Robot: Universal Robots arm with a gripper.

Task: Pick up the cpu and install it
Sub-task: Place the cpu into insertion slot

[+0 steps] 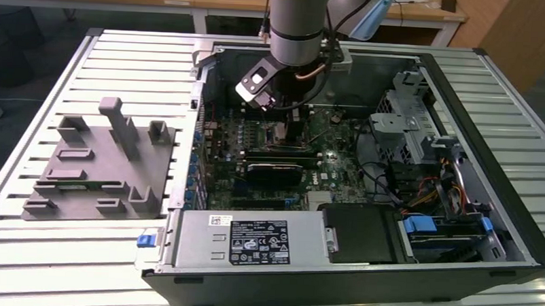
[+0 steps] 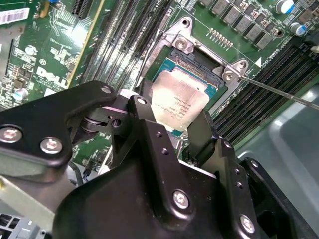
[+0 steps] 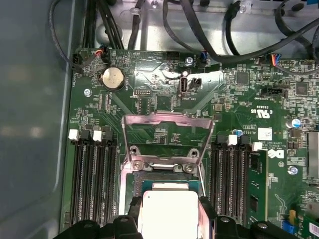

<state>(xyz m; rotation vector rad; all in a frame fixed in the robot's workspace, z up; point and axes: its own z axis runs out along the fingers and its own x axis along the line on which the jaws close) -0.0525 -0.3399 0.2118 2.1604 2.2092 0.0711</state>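
Gripping the cpu (image 2: 180, 99) by two opposite edges, your claw (image 2: 172, 114) is holding its jaws spread just chip-wide. The chip is hanging directly beneath the claw, right over the open socket (image 2: 197, 60) (its metal load frame (image 3: 168, 118) is standing flipped up, just ahead of the claw). Memory slots (image 3: 94, 184) are lying to either side.

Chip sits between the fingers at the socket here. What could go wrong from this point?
The gripper holds the cpu just over the open socket; if the chip goes in skewed or shifted, the socket contacts may bend. The fingers flank the chip close to the socket frame, so opening them could nudge it. The raised load plate stands close by and might get knocked.
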